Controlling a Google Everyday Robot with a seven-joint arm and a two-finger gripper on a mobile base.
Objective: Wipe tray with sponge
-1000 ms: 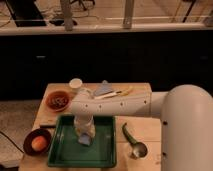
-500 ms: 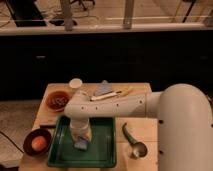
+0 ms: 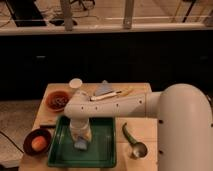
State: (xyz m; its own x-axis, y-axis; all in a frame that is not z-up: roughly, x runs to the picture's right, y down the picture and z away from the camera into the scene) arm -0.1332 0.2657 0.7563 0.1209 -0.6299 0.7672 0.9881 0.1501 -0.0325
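Note:
The green tray (image 3: 102,150) lies on the wooden table's near side, left of centre. My gripper (image 3: 80,141) points down into the tray's left half, at the end of the white arm that reaches in from the right. The small light blue sponge (image 3: 80,145) is under the gripper's tip, pressed against the tray floor.
A dark bowl (image 3: 37,141) holding an orange ball sits left of the tray. A reddish bowl (image 3: 57,99) and a white cup (image 3: 75,84) stand at the back left. A pale blue folded cloth (image 3: 104,88) and a long utensil (image 3: 112,94) lie at the back. A green scoop (image 3: 131,140) lies right of the tray.
The gripper and sponge have slid a little toward the tray's left and near side. The arm has hardly moved.

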